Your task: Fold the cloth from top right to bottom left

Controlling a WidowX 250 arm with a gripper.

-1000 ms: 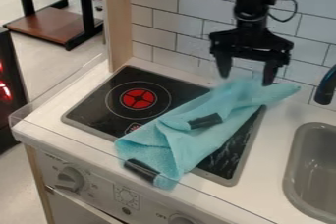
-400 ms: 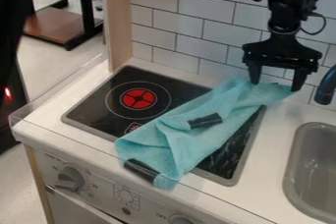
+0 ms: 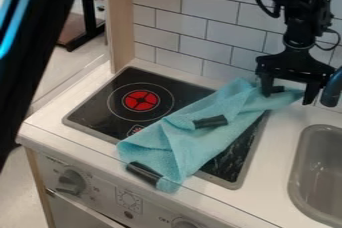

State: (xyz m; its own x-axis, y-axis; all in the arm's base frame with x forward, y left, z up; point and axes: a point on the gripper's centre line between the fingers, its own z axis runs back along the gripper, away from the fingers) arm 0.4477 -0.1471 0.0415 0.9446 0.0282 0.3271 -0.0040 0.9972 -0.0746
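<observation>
Cloth (image 3: 194,144): light blue, lying in folds diagonally across the stove (image 3: 93,109) on the bench (image 3: 277,172). Its lower left end rests at the front edge of the bench; its upper right end lies behind the stove, near the tiled wall (image 3: 207,27). One black band (image 3: 143,173) crosses the lower end; a second black band (image 3: 210,122) sits near mid-length.

Pincer (image 3: 288,98): located at the upper right, pointing down, fingers set wide apart. The upper right end of the cloth passes between them; the fingers are not closed on it. Whether either finger touches the fabric cannot be determined.

Surroundings: the red burner (image 3: 141,101) is exposed to the left of the cloth. The grey sink (image 3: 297,159) is set into the bench on the right, with the dark tap (image 3: 332,89) at its rear, just beside the pincer.
</observation>
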